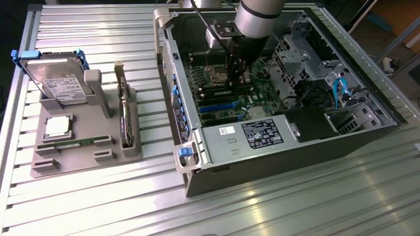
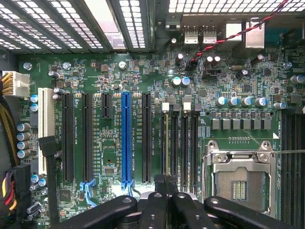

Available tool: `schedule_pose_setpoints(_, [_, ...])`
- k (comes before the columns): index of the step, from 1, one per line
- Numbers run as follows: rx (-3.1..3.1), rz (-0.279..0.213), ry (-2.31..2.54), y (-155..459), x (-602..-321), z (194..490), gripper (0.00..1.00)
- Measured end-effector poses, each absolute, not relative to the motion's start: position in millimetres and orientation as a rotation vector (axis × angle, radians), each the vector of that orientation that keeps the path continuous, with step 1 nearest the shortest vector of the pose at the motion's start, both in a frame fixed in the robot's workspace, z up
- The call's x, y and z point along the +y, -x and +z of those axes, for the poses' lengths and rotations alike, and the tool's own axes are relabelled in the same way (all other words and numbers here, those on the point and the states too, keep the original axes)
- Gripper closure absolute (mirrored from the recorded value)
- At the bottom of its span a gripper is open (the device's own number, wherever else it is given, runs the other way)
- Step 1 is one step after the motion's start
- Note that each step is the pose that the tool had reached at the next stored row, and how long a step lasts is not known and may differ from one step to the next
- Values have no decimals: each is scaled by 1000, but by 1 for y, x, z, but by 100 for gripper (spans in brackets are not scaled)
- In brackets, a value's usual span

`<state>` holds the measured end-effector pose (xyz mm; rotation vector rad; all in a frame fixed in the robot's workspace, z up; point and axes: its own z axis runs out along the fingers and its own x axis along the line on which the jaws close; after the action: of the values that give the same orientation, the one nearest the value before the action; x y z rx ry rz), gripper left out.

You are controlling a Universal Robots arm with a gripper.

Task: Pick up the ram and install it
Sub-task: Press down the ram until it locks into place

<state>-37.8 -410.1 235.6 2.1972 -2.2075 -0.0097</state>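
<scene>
Ram (image 1: 82,143), as far as can be made out, is the thin green stick lying flat in the grey tray (image 1: 85,160) on the exterior view's left, well apart from the hand (image 1: 236,76).

The hand is down inside the open computer case (image 1: 262,157). Its black fingers (image 2: 159,210) are clenched together with nothing seen between them. In the wrist view the tips of the hand (image 2: 167,183) sit just over the near end of the long black memory slots (image 2: 186,143). You cannot tell if they touch a slot, because the tips hide that spot. A blue slot (image 2: 126,138) is on one side of them and the open silver chip socket (image 2: 240,179) on the other, all on the green board (image 2: 109,95).

In the tray, a hard drive (image 1: 56,81) stands at the far end, partly cut off by its holder. A tall card (image 1: 123,113) stands on edge along the side nearest the case, and a small square silver chip (image 1: 58,126) lies just beyond the green stick. Tray and case both rest on the ribbed metal counter (image 1: 295,206).
</scene>
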Motion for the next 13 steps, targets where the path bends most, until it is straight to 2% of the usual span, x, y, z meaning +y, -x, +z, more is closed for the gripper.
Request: schedule_pose_setpoints(13, [-2214,4,-2203,76,-410,236,89])
